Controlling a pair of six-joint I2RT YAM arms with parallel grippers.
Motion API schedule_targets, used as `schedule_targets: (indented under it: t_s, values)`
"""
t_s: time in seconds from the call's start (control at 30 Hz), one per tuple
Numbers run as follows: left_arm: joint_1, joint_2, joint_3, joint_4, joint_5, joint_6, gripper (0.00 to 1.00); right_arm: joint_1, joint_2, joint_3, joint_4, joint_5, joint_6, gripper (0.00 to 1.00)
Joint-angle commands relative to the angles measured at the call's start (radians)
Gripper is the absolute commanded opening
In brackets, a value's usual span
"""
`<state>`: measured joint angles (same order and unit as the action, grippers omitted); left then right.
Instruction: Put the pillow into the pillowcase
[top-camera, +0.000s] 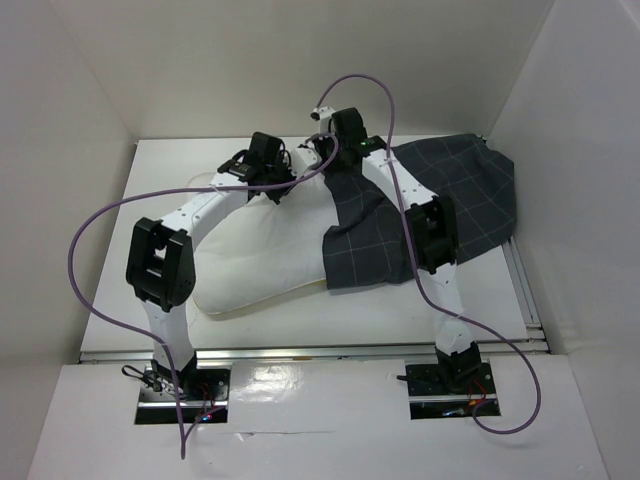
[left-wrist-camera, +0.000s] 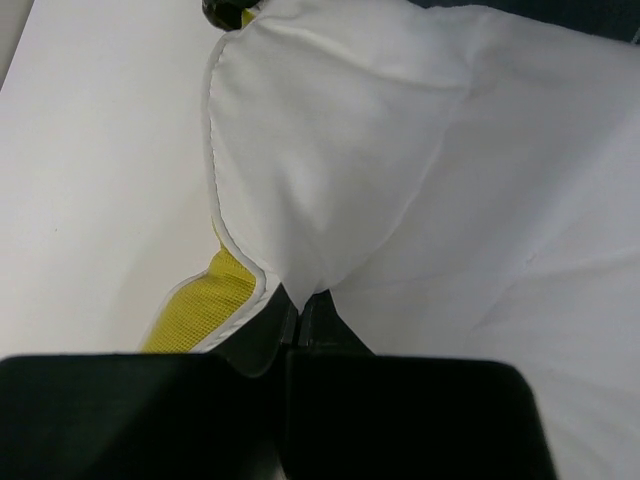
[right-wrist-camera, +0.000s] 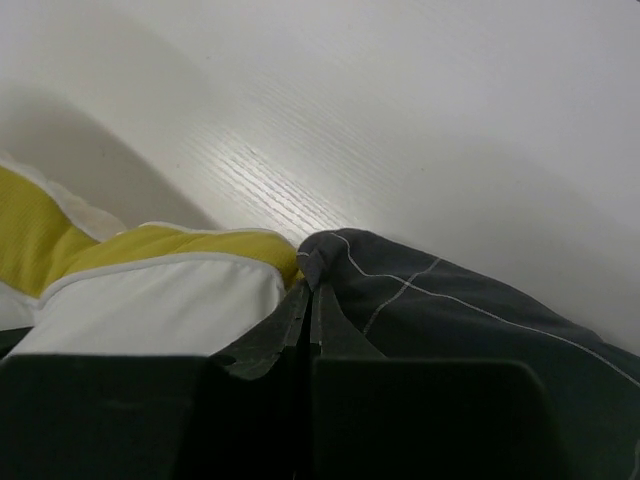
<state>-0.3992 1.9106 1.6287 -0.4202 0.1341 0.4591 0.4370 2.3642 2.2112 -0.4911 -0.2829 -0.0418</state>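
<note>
— Overhead view: what do we record?
— We record the pillow (top-camera: 255, 265) lying mid-desk (top-camera: 300, 325). The pillowcase (top-camera: 445, 200) overlaps its right end and spreads toward the far right corner.
— Left wrist view?
— We find the left gripper (left-wrist-camera: 298, 305) pinched closed on the pillow's edge, just beside the yellow trim (left-wrist-camera: 200, 300).
— Right wrist view?
— We find the right gripper (right-wrist-camera: 310, 285) clamped on the pillowcase's hem, which touches the pillow's yellow edge.

Bright, even overhead light, soft shadows, glare on the table (right-wrist-camera: 262, 185), blurred dark wrist-view foregrounds.
</note>
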Motion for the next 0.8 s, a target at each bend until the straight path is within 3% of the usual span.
schedule_targets:
  t_s: [0.0,0.27,0.37,0.6,0.7,0.77]
  values:
    - [-0.026,-0.097,0.016,0.184,0.055,0.001,0.0,-0.003,-0.057,-0.033,0.019,-0.018,0.02,0.0]
    - [-0.026,-0.108,-0.004,0.193,0.055,0.01,0.0,-0.104,-0.057,-0.051,0.031,0.005,0.011,0.01]
    - [-0.026,-0.108,0.006,0.183,0.055,0.019,0.0,-0.113,-0.048,-0.041,0.031,0.005,0.011,0.15]
    - [-0.035,-0.099,0.017,0.173,0.055,0.019,0.0,-0.113,-0.039,-0.03,0.031,0.016,0.011,0.32]
    - [-0.035,-0.099,0.017,0.173,0.055,0.019,0.0,-0.113,-0.029,-0.019,0.04,0.016,0.011,0.32]
    - [-0.035,-0.099,0.017,0.173,0.055,0.019,0.0,-0.113,-0.02,-0.01,0.04,0.016,0.011,0.2]
